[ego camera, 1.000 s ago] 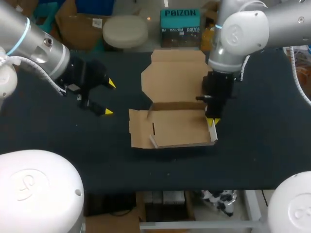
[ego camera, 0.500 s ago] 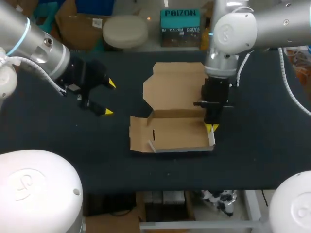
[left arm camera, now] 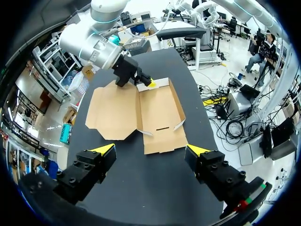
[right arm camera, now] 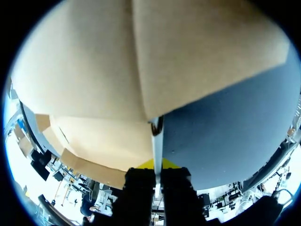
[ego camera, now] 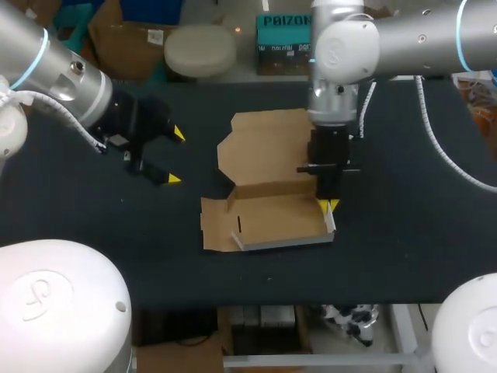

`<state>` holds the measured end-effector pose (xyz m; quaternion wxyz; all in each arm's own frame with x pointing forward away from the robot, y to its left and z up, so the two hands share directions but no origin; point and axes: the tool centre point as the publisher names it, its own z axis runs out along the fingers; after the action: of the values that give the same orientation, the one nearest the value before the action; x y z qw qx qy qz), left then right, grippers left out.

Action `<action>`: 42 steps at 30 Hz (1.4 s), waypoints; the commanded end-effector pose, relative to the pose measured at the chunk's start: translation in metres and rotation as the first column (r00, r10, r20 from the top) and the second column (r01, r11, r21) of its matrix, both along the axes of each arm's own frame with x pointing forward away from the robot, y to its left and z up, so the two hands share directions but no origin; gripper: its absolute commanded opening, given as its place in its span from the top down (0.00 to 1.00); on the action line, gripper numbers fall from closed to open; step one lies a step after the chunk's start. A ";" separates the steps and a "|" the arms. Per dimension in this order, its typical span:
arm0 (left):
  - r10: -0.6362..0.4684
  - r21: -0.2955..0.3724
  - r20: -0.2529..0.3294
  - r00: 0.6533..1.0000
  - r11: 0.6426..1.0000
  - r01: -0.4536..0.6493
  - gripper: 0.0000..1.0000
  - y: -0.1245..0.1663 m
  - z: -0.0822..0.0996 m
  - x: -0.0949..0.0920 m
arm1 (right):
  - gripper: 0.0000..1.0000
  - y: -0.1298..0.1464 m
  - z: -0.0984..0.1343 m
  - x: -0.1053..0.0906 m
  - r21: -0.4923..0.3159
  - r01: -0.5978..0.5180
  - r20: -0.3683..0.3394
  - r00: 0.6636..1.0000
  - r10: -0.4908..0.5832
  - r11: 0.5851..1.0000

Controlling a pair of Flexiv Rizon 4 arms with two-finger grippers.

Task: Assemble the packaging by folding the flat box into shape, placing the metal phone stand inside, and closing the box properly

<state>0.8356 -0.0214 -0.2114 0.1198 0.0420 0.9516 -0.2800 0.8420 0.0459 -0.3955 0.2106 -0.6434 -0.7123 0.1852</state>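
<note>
**Right-end flap pinched, left jaws idle**

The box (ego camera: 268, 214) is seen half-formed, the long axis of its tray running side to side and its lid (ego camera: 268, 148) spread flat behind it. The upright flap (ego camera: 331, 221) at the box's right end is clamped edge-on between the fingers of the right gripper (ego camera: 329, 205), which is set directly above that end. The left gripper (ego camera: 175, 156) is held with its jaws wide apart, well off the box's left end and so farther from the work.
</note>
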 end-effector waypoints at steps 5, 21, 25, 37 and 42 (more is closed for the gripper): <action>0.000 0.007 -0.003 1.000 1.000 0.000 0.00 0.000 0.001 0.000 | 0.89 0.005 -0.003 0.006 -0.029 -0.019 -0.095 0.995 0.016 0.999; 0.000 0.007 -0.003 1.000 1.000 0.000 0.00 0.000 0.001 0.000 | 0.92 0.004 -0.004 0.002 -0.056 0.024 -0.010 1.000 -0.025 0.998; 0.000 0.007 -0.003 1.000 1.000 0.000 0.00 0.000 0.001 0.000 | 0.90 0.004 -0.004 0.000 -0.055 0.044 0.029 0.999 -0.042 0.998; 0.000 0.007 -0.003 1.000 1.000 0.000 0.00 0.000 0.001 0.000 | 0.83 0.002 -0.007 -0.001 -0.047 0.109 0.129 0.986 -0.102 0.993; 0.000 0.007 -0.003 1.000 1.000 0.000 0.00 0.000 0.001 0.000 | 0.83 0.002 -0.007 -0.002 -0.051 0.141 0.186 0.974 -0.129 0.989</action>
<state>0.8357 -0.0215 -0.2115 0.1198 0.0420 0.9516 -0.2801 0.8471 0.0496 -0.4042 0.1639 -0.7027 -0.6733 0.1611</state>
